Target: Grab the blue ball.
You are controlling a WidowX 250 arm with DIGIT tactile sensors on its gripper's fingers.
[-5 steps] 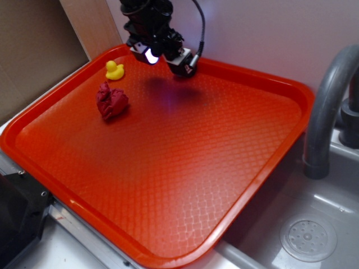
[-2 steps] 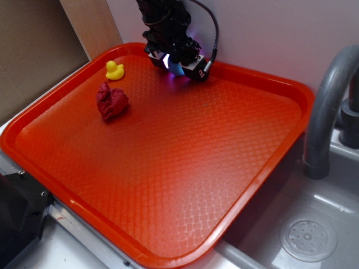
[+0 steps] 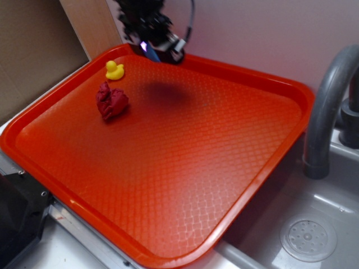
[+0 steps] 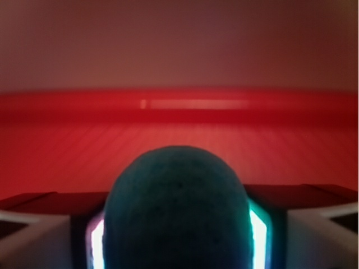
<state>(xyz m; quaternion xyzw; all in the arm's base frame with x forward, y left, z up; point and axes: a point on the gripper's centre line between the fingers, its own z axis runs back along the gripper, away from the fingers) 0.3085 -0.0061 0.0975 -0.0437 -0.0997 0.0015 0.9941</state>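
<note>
blue ball held between the jaws, above the far left of the tray

the blue ball (image 4: pixel 176 210) is seen in the wrist view filling the gap between the two fingers (image 4: pixel 259 235), with a lit pad pressed against each of its sides. the jaws are therefore closed on the ball, though still standing wide. in the exterior view the gripper (image 3: pixel 152 46) is found over the far left edge of the red tray (image 3: pixel 235 185), and a dark shadow is cast on the tray surface a little nearer, which suggests that the gripper is lifted clear of it; the ball itself is hardly made out there. the ball lies directly between the fingers, centred, so no sideways correction is judged to be needed; being round, it offers no long axis to align. the yellow duck (image 3: pixel 114 70) and the red lump (image 3: pixel 111 101) are left on the tray, to the left and nearer, well apart from the gripper. the grab is judged to be essentially achieved.
</note>
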